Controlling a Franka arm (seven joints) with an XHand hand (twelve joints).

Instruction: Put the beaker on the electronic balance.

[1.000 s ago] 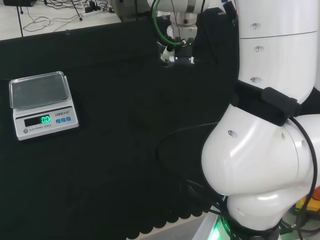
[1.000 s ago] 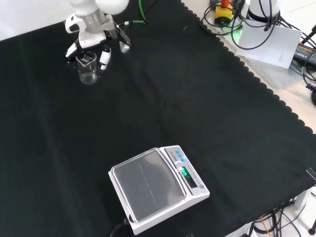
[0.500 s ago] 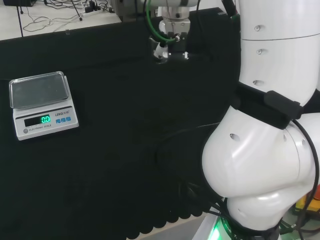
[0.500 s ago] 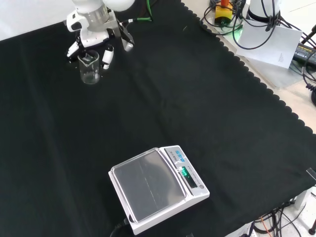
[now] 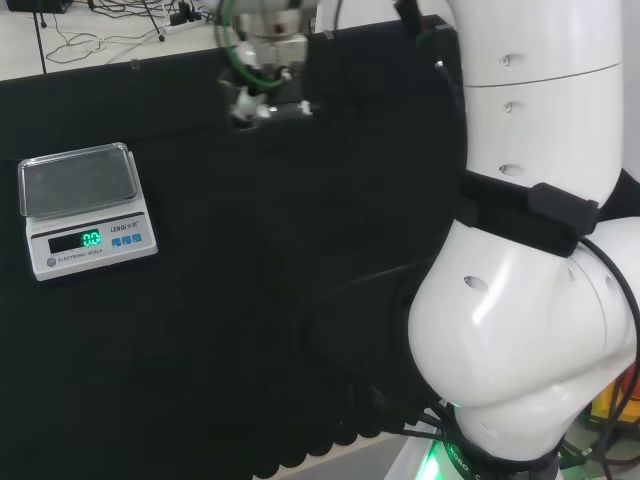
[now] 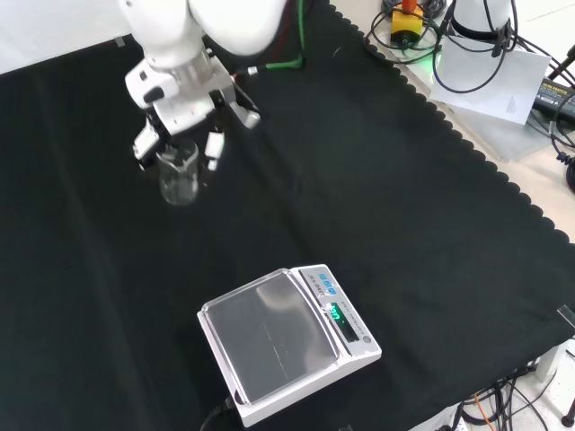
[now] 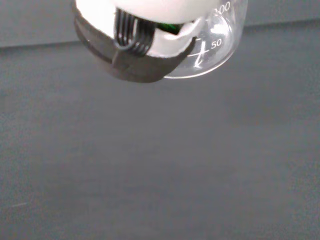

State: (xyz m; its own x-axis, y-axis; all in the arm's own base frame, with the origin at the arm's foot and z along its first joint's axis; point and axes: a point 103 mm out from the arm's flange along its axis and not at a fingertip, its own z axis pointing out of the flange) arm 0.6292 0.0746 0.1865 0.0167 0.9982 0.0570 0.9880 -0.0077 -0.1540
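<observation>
Hanging upright from the hand point(image 6: 184, 99), whose fingers curl round its rim, the clear beaker point(image 6: 179, 174) rides above the black desk point(image 6: 377, 180), well apart from the electronic balance point(image 6: 287, 341), probably lifted to clear the pan's raised edge.

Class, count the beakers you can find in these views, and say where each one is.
1. The clear beaker hangs in the hand, up-left of the electronic balance in the front view. Clear ware is hard to spot, so another could be missed.
</observation>
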